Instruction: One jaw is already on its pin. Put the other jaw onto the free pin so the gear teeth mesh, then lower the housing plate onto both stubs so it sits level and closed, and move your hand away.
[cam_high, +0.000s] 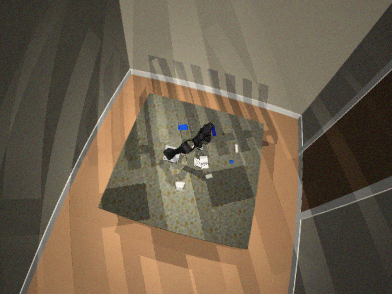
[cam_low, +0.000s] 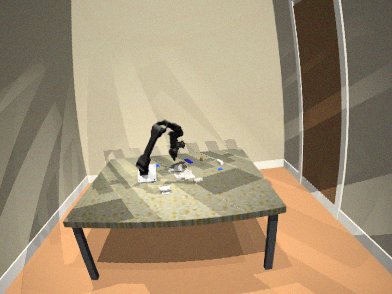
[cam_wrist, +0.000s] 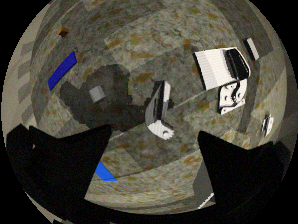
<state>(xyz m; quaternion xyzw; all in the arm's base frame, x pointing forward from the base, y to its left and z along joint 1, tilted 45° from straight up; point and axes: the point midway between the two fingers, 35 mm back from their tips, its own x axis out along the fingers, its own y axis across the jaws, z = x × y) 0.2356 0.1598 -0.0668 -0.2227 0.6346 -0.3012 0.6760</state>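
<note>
The loose jaw (cam_high: 200, 148) (cam_low: 177, 166) (cam_wrist: 159, 116) lies on the counter (cam_high: 227, 225) (cam_low: 175, 212) (cam_wrist: 150, 37), apart from the patterned white unit (cam_high: 198, 163) (cam_wrist: 231, 97), which I take to be the base with the first jaw on its pin, though the teeth and pins are too small to make out; a pale block (cam_high: 204, 160) (cam_wrist: 212, 70) sits right beside that unit. The end effector (cam_high: 210, 128) (cam_low: 174, 157) (cam_wrist: 156, 132) is wide open above the loose jaw, with nothing between its fingers. The jaw looks like light, stiff plastic — easy to nudge, hard to bend, perhaps a bit slippery along its curved side. I'd take it across the narrow middle of the curve, fingers low on both flanks, leaving the hub end free for the pin. Squeeze gently: an off-centre grip could make it swivel, and the teeth are probably the most fragile part — they shouldn't be forced into mesh
</note>
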